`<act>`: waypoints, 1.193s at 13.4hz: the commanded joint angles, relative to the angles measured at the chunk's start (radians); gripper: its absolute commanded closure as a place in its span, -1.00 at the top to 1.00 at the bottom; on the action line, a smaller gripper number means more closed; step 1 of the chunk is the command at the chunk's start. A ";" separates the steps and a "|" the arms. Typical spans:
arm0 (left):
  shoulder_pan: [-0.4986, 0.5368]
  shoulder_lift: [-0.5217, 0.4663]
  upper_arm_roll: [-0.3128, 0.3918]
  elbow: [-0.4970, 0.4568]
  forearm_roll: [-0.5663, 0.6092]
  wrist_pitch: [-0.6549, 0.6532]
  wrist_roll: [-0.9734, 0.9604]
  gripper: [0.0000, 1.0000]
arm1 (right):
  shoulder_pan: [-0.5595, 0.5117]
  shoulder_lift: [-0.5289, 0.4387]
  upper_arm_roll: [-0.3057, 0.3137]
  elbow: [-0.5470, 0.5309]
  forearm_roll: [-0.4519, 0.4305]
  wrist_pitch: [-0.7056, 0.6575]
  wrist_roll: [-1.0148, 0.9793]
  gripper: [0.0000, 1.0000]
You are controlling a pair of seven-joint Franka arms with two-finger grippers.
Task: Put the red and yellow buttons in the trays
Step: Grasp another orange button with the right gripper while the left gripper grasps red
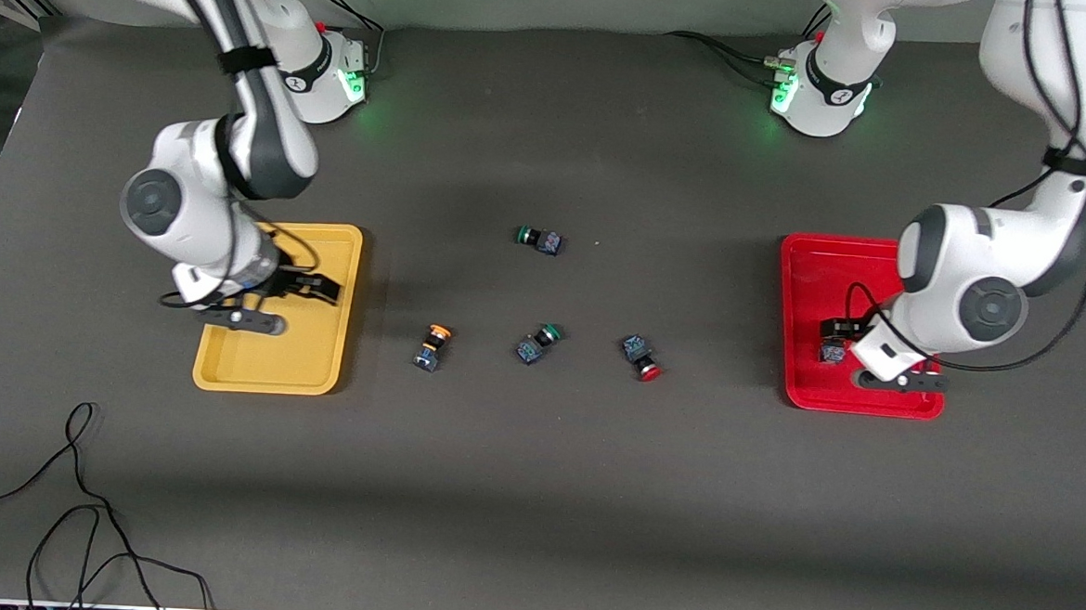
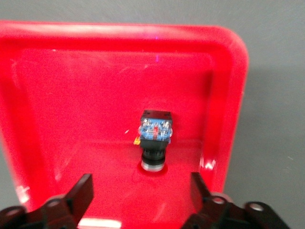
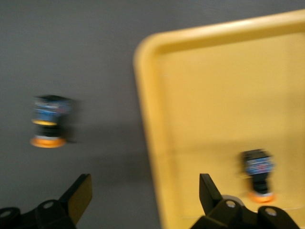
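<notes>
The yellow tray (image 1: 291, 352) lies at the right arm's end of the table and the red tray (image 1: 824, 269) at the left arm's end. My right gripper (image 1: 321, 286) hangs open and empty over the yellow tray's inner edge (image 3: 145, 185). One yellow button (image 3: 258, 174) lies in the yellow tray (image 3: 228, 95). The other yellow button (image 1: 432, 347) lies on the mat (image 3: 47, 121). My left gripper (image 1: 837, 337) is open and empty over the red tray (image 2: 95, 95). A red button (image 2: 155, 138) lies in it near a corner. The other red button (image 1: 641, 357) lies on the mat.
Two green-capped switches lie on the dark mat, one (image 1: 539, 342) between the loose yellow and red buttons, one (image 1: 539, 240) farther from the front camera. A loose black cable (image 1: 77, 504) lies near the table's front edge at the right arm's end.
</notes>
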 commanded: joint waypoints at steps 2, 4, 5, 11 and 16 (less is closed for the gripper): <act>-0.004 -0.061 -0.016 0.193 -0.005 -0.237 -0.029 1.00 | 0.091 0.159 -0.005 0.202 0.036 -0.038 0.153 1.00; -0.043 -0.055 -0.017 0.248 -0.024 -0.248 -0.157 1.00 | 0.104 0.254 0.013 0.283 0.123 -0.033 0.174 1.00; -0.077 -0.048 -0.017 0.268 -0.049 -0.248 -0.212 1.00 | 0.105 0.308 0.024 0.308 0.182 -0.020 0.174 1.00; -0.342 0.133 -0.016 0.503 -0.077 -0.236 -0.747 1.00 | 0.147 0.487 0.031 0.311 0.315 0.157 0.162 1.00; -0.459 0.297 -0.016 0.555 -0.071 -0.057 -0.970 1.00 | 0.141 0.515 0.044 0.284 0.343 0.194 0.122 0.36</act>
